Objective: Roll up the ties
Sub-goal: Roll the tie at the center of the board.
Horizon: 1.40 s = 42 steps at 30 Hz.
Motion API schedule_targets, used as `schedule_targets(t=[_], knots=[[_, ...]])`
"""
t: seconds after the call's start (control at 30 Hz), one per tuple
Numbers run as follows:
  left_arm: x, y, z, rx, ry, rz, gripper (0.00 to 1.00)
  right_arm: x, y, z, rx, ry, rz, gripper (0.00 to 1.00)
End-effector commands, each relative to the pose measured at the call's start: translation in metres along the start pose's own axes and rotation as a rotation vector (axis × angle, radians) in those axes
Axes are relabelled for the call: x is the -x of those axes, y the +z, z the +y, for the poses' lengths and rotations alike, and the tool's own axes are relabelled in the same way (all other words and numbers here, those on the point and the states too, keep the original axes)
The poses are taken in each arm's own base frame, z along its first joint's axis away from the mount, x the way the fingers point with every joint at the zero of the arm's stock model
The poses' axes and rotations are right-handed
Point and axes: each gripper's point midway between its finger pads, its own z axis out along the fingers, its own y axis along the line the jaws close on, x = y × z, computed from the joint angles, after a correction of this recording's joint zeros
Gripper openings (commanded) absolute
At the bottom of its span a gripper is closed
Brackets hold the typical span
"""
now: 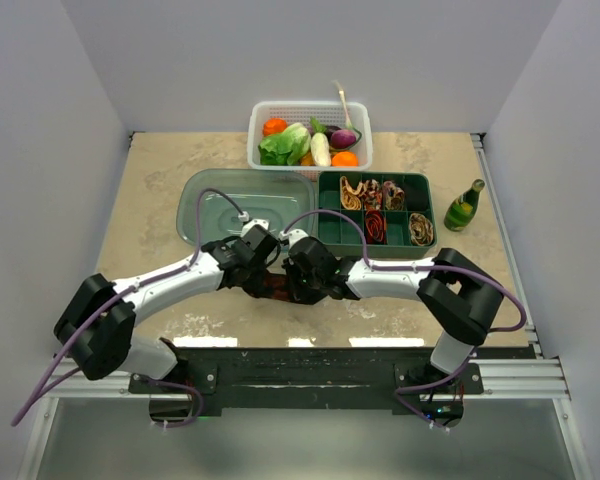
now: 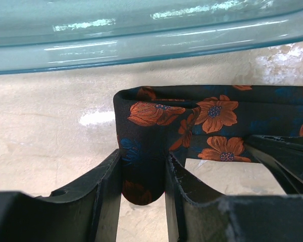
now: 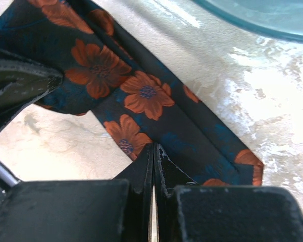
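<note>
Two grippers on one tie, mid-table, just in front of the translucent teal lid (image 2: 141,45). My left gripper (image 2: 144,169) is clamped across a folded loop of the black floral tie (image 2: 192,118). Fabric fills the gap between my fingers (image 2: 108,191), and the fold stands on edge above the marbled tabletop (image 2: 50,151). My right gripper (image 3: 154,150) is closed almost to nothing, pinching the tie at its long edge; only a thin margin of cloth seems caught at the tips. From there the band lies flat on the table and runs to what looks like its pointed end. In the top view both wrists crowd together and hide most of the tie. The green compartment tray (image 1: 375,176), with rolled ties (image 1: 361,192) in it, sits just beyond my right arm. Risks, as I judge them: (1) the right pinch is shallow, so slick fabric under tension may slide out and let the loop spring open; (2) the left hold is on a loose fold, not a tight core, so winding from here could give a slack, lopsided roll that unravels on release; (3) the two sets of fingers are very close, so rotation risks finger contact or snagged cloth; (4) uneven pull would skew the band and telescope the roll.
</note>
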Motion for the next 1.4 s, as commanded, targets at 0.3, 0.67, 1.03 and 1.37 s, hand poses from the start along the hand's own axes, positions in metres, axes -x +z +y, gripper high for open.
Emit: schedule_targets(t=[0.3, 0.67, 1.03, 1.37], knots=[[0.018, -0.023, 0.011, 0.084, -0.042, -0.106, 0.01, -0.020, -0.006, -0.009, -0.017, -0.064, 0.068, 0.00], [0.014, -0.016, 0.012, 0.096, -0.052, -0.100, 0.04, -0.050, -0.018, 0.010, 0.109, -0.106, 0.162, 0.00], [0.004, -0.011, 0.018, 0.123, 0.009, -0.054, 0.04, -0.004, -0.044, 0.002, -0.003, -0.071, 0.008, 0.00], [-0.003, -0.008, 0.024, 0.207, 0.056, -0.039, 0.00, 0.035, -0.078, -0.029, -0.089, 0.037, -0.166, 0.00]])
